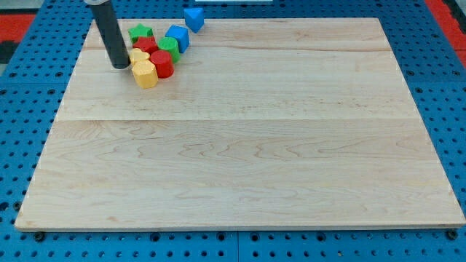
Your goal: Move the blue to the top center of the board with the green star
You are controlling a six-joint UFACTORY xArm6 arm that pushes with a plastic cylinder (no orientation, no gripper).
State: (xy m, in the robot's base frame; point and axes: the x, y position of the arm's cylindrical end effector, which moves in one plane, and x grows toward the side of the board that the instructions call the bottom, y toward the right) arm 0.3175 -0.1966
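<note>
Standing at the far left of the board [240, 145], my tip [121, 67] was just left of a tight bunch of blocks and looked to be touching the yellow block [137, 57] there. I had no gripper at all, only a plain dark rod, so nothing could open or close.

The job looked hardly begun. The green star [140, 33] sat at the far side of the bunch, well left of the top middle. Two blue blocks showed: a blue cube [177, 37] pressed against the right side of the bunch, and a blue wedge [194, 18] a little apart, right at the far edge of the board. I could not tell which blue one was meant.

Next, I judged, my tip would need to go around the bunch and push a blue block and the star to the right, along the far edge. The red blocks [162, 64], another yellow block [145, 74] and a green block [169, 46] lay packed close, so they could get dragged along too.

The board was pale wood with soft grain lines and looked smooth. The blocks looked hard and painted bright. A blue mat with holes [29, 102] lay under the board.
</note>
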